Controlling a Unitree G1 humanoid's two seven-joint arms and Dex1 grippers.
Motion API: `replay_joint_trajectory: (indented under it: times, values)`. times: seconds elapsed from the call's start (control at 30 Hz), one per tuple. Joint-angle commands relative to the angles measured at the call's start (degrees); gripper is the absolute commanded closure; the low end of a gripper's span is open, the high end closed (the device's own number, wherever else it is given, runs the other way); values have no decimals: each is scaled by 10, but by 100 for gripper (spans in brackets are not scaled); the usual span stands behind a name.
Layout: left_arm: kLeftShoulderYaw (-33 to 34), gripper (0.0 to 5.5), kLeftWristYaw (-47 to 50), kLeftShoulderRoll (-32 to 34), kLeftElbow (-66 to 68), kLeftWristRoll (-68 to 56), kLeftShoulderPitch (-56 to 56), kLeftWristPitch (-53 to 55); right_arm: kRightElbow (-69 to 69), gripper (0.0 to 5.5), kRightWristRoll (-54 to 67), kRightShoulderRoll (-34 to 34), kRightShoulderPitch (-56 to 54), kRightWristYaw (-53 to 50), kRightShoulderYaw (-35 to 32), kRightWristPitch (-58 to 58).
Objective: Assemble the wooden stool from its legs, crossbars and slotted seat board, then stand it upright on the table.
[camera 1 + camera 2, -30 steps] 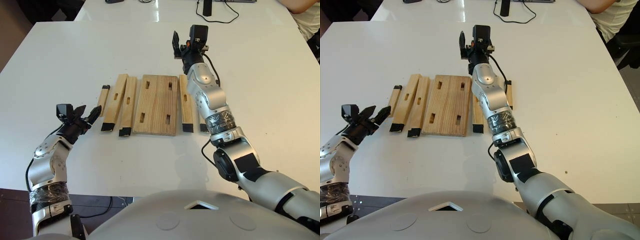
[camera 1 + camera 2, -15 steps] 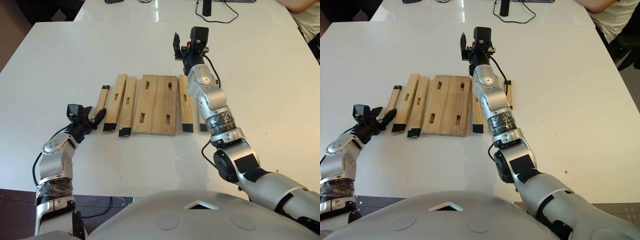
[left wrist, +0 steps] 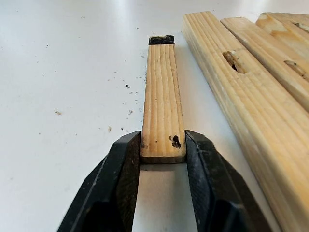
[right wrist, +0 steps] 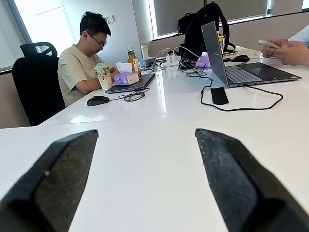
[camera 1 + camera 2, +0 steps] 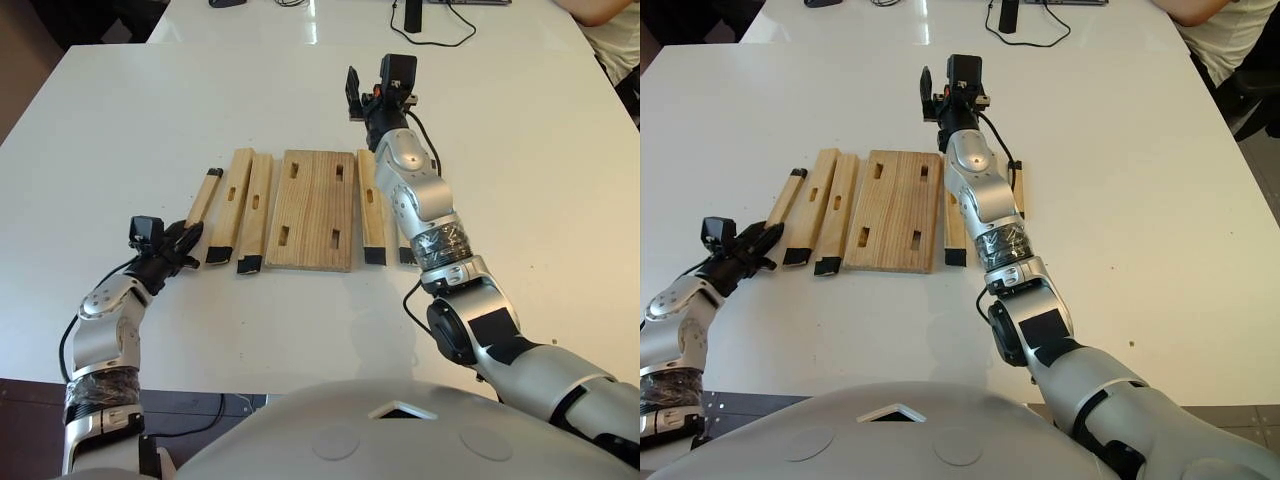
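The slotted seat board [image 5: 315,208] lies flat mid-table. Left of it lie two slotted legs [image 5: 232,200] [image 5: 257,205] and a thin crossbar [image 5: 205,198] with a black far tip. Another leg [image 5: 371,205] lies right of the board, and a further piece [image 5: 405,255] is mostly hidden under my right arm. My left gripper [image 5: 188,238] sits at the crossbar's near end; in the left wrist view its fingers [image 3: 126,159] press both sides of the crossbar [image 3: 162,101]. My right gripper [image 5: 362,98] hovers beyond the board's far edge, open, with nothing between its fingers [image 4: 63,169].
A black device with a cable [image 5: 412,15] and a mouse [image 5: 228,2] lie on the far table. A laptop [image 4: 241,67] stands there too. Bare white tabletop [image 5: 540,170] stretches to the right of the parts and also to the far left.
My left gripper has moved down to the crossbar's near end and narrowed from wide open onto it. The right arm has stayed put.
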Motion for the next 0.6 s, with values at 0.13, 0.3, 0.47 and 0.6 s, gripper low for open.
replay_joint_trajectory:
  times: [0.13,0.3,0.47,0.6]
  values:
    - [31,419,32,-4,-60,-87,-204,42,-123,176,32,-28,8,44,-47,41]
    - [66,419,55,-78,-197,-376,-401,121,-100,176,229,-126,-132,271,-152,162]
    - [51,419,58,-121,-269,-564,-421,186,-189,176,397,-236,-170,491,-172,323]
    - [37,419,52,-90,-260,-627,-427,253,-191,176,499,-285,-197,540,-221,412]
